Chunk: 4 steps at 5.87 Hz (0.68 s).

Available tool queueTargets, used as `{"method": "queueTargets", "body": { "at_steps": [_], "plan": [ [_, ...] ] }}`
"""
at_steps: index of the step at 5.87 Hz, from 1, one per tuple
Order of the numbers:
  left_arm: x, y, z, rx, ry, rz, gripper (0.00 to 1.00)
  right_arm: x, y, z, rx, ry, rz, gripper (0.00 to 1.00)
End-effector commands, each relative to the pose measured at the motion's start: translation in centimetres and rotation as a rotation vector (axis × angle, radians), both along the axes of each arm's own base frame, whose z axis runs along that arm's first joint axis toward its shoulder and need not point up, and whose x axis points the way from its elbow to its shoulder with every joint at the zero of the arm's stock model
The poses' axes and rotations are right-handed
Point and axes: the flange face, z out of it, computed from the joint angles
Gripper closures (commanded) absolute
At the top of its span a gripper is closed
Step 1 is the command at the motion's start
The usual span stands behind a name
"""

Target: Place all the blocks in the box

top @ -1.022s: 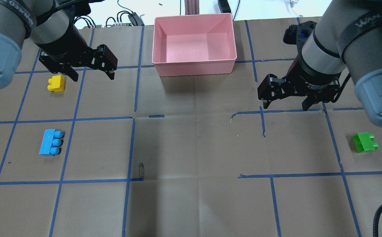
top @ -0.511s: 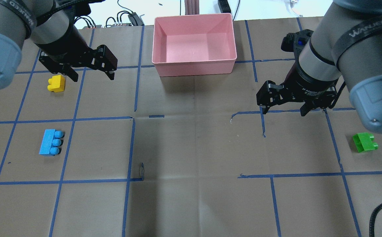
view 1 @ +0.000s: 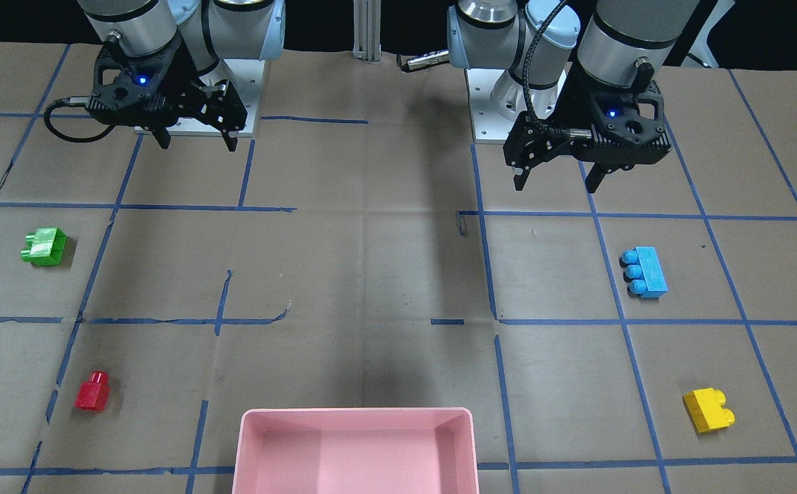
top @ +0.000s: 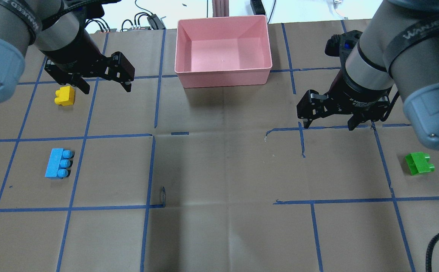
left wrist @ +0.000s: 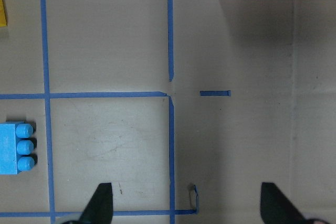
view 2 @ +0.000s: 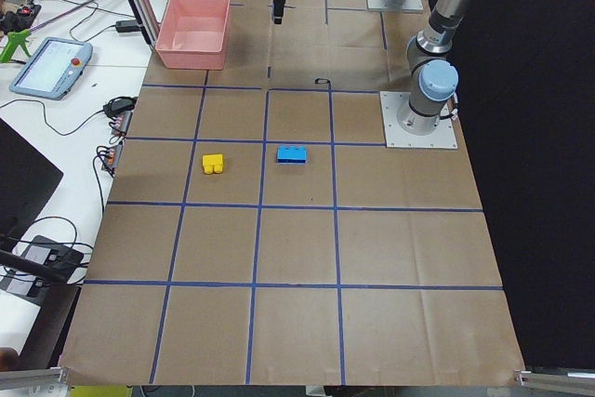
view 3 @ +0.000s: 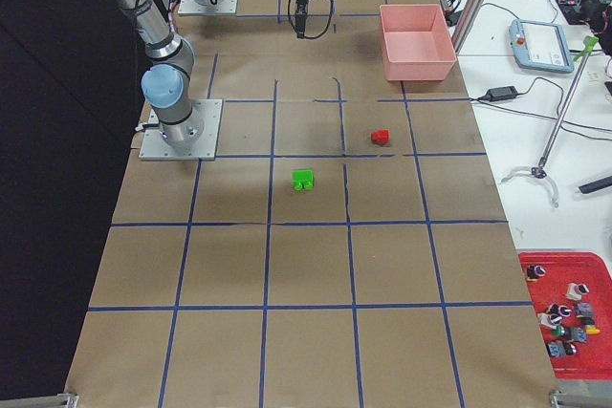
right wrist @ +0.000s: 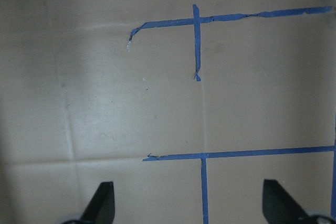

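Note:
The pink box (top: 223, 78) stands at the far middle of the table, with nothing in it. The yellow brick (top: 65, 95) and the light blue brick (top: 57, 163) lie on the left. The green brick (top: 419, 163) lies on the right. The red brick (view 1: 92, 391) shows in the front-facing view; my right arm hides it in the overhead view. My left gripper (top: 107, 90) hangs open and empty just right of the yellow brick. My right gripper (top: 328, 127) hangs open and empty, right of the box and left of the green brick.
The brown paper table cover carries a grid of blue tape lines (top: 153, 170). Cables and small devices (top: 144, 20) lie beyond the far edge. Bare paper lies between the two grippers in front of the box.
My right gripper has shifted slightly toward the near edge and then a little to the right. The left arm and all bricks have not moved.

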Motion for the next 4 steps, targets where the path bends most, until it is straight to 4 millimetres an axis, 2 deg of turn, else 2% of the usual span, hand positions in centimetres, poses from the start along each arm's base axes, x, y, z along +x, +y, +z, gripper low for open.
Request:
{"method": "queueTargets", "body": {
  "at_steps": [1,4],
  "plan": [
    [0.05,0.05,0.02,0.000,-0.001,0.001,0.00,-0.03,-0.11,0.32,-0.006,0.000,0.000,0.00],
    [-0.02,0.02,-0.06,0.002,-0.001,0.000,0.00,-0.33,-0.41,0.29,-0.006,-0.001,-0.010,0.00]
  ]
}}
